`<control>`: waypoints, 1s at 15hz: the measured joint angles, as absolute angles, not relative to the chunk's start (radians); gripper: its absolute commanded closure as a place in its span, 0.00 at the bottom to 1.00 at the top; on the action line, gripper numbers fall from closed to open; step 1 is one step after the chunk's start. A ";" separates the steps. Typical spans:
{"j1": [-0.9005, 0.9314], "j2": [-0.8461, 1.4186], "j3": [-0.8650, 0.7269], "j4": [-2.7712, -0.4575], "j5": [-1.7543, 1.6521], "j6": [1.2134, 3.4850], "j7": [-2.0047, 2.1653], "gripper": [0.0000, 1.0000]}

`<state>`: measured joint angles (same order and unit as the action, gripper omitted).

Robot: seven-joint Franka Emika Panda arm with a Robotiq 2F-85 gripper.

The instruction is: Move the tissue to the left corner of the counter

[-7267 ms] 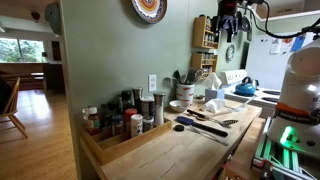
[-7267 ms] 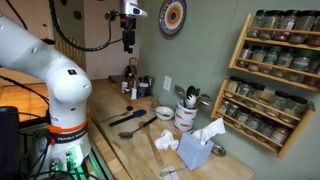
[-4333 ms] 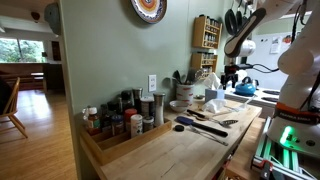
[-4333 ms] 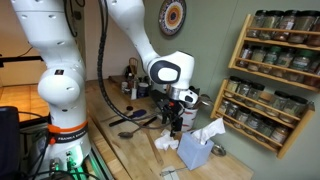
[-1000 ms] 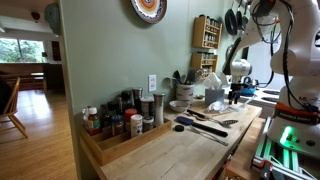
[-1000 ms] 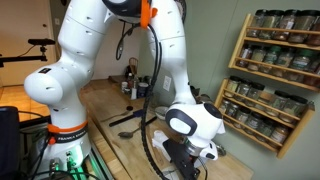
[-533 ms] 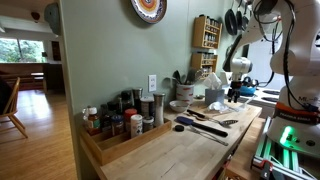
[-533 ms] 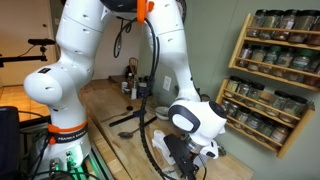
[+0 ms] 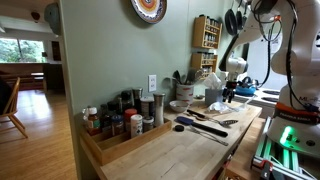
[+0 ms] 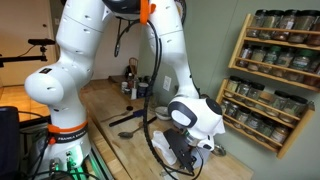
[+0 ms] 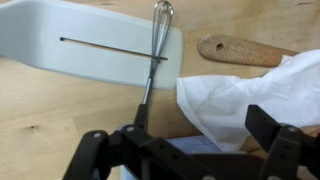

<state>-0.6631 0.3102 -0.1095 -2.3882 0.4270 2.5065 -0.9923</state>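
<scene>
Gripper (image 11: 180, 140) hangs low over the counter (image 11: 60, 110), jaws spread wide and holding nothing. In the wrist view a white spatula (image 11: 70, 35) lies at 10 o'clock, a whisk (image 11: 150, 70) crosses it at 12, a spoon (image 11: 245, 50) sits at 1, and the tissue (image 11: 240, 90) is at 3, partly between the jaws. This looks like the reach before the grasp; next it should shift toward 3 o'clock, lower, and close on the tissue

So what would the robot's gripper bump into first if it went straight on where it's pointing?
Probably the white tissue, which lies just ahead of the open gripper on the wooden counter. The whisk runs close beside it and might get touched too; depth is hard to judge here.
</scene>
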 measured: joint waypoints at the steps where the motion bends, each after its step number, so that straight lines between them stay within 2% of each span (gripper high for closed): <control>1: -0.659 0.311 -0.103 -2.388 0.444 2.507 -0.998 0.28; 2: -0.653 0.313 -0.100 -2.388 0.457 2.507 -1.003 0.30; 10: -0.629 0.354 -0.099 -2.381 0.480 2.529 -1.007 0.94; 11: -0.629 0.356 -0.099 -2.381 0.480 2.531 -1.008 0.99; 15: -0.627 0.355 -0.099 -2.382 0.480 2.535 -1.011 1.00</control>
<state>-0.6269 0.3548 -0.0988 -2.3825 0.4804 2.5348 -1.0110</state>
